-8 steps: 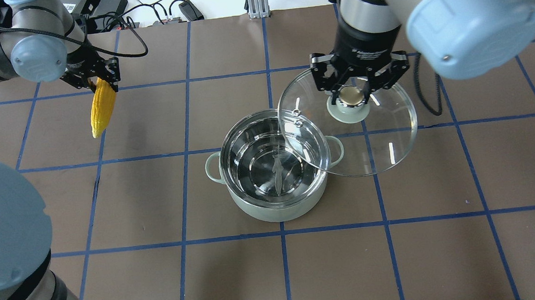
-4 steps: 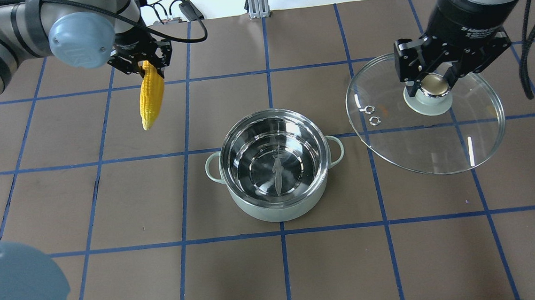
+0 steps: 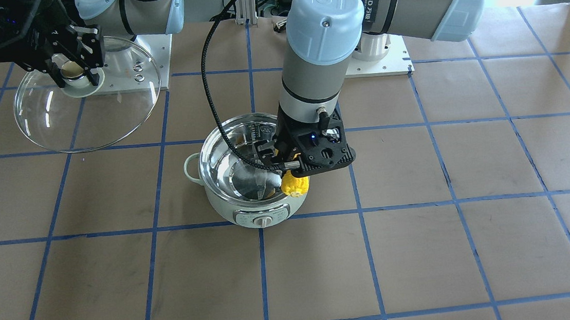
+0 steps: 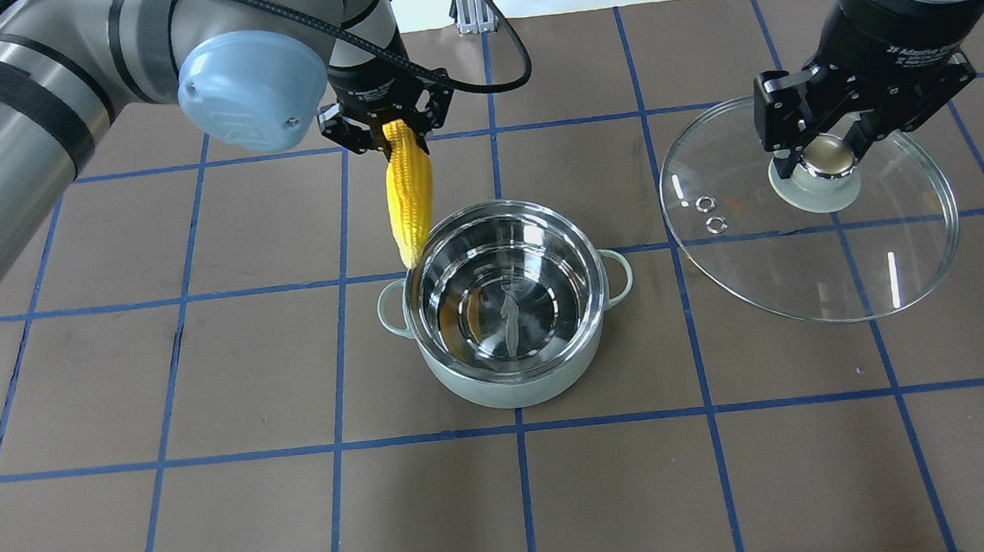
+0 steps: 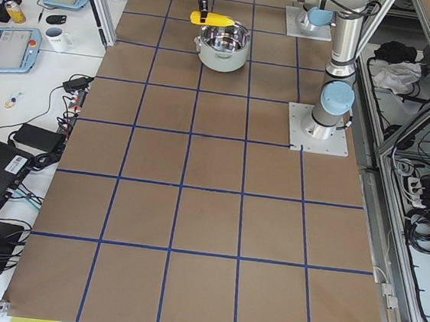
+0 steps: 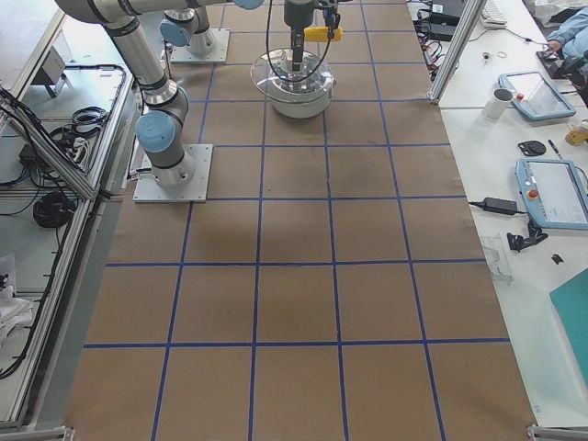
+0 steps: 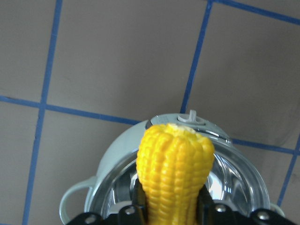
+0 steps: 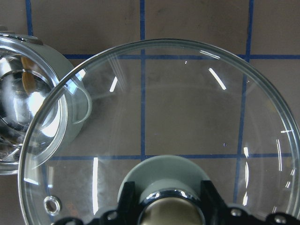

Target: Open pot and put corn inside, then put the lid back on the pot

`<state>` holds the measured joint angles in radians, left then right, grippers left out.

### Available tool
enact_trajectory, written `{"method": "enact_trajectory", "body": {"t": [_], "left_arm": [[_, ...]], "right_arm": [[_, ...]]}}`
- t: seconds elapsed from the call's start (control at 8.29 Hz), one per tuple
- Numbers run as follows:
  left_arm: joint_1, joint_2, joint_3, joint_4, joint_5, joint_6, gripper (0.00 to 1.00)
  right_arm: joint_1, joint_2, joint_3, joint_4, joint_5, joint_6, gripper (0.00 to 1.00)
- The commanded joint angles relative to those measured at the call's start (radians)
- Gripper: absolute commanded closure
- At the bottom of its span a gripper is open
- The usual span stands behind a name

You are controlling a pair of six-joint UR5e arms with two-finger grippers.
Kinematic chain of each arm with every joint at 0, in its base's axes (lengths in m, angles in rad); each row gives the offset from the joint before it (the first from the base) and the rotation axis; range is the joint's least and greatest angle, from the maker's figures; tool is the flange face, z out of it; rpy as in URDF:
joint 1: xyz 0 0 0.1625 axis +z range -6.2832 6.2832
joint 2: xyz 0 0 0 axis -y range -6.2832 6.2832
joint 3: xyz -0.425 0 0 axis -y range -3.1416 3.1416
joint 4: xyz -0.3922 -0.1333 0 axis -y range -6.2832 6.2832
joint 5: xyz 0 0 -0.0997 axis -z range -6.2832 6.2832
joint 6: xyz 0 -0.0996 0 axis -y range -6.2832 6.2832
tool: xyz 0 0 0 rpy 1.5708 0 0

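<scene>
Well, there is just one pot (image 4: 509,389) out on the brown tabletop (image 4: 214,512), a small mint-green one with a shiny steel inside. It sits near the middle, uncovered and with nothing in it. It has two loop handles (image 4: 391,307), one on its left and one on its right, and a single white dial (image 3: 264,222) on the grey panel at its far side.

Two arms are working, each with one claw. The left claw (image 4: 394,134) is clenched on the thick end of the one corn cob (image 4: 410,197), which is held about level. The tip sits over the pot's left rim, above it rather than inside, and the wrist camera looks down past the cob into the steel bowl.

Off to the right, well apart from the pot, the right claw (image 4: 826,156) grips the beige knob (image 4: 830,159) of the one glass lid (image 4: 812,271), a finger on either side of it. The lid hangs tilted, its lower edge on the side nearer the robot, and the blue tape lines (image 4: 525,499) of the tabletop show through the glass. I count two small steel-ringed holes (image 4: 703,203) in the dome, close together on the side facing the pot. The lid's low edge hangs clear of the tabletop.
</scene>
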<state>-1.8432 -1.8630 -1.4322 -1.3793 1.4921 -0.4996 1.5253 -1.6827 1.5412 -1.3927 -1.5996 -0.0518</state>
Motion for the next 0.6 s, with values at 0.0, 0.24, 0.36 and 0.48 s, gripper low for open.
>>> {"method": "enact_trajectory", "body": {"t": [0.0, 0.24, 0.36, 0.48], "left_arm": [[-0.027, -0.005, -0.085, -0.027, -0.067, -0.087, 1.00], [-0.044, -0.015, -0.135, -0.018, -0.065, -0.112, 1.00], [-0.054, -0.027, -0.139, -0.017, -0.067, -0.117, 1.00], [-0.067, -0.036, -0.137, -0.011, -0.065, -0.119, 1.00]], "right_arm": [[-0.001, 0.000, 0.000, 0.001, -0.003, -0.003, 0.86], [-0.001, 0.000, 0.002, 0.004, -0.008, -0.005, 0.90], [-0.001, 0.000, 0.002, 0.004, -0.010, -0.006, 0.90], [-0.001, 0.000, 0.002, 0.004, -0.010, -0.006, 0.90]]}}
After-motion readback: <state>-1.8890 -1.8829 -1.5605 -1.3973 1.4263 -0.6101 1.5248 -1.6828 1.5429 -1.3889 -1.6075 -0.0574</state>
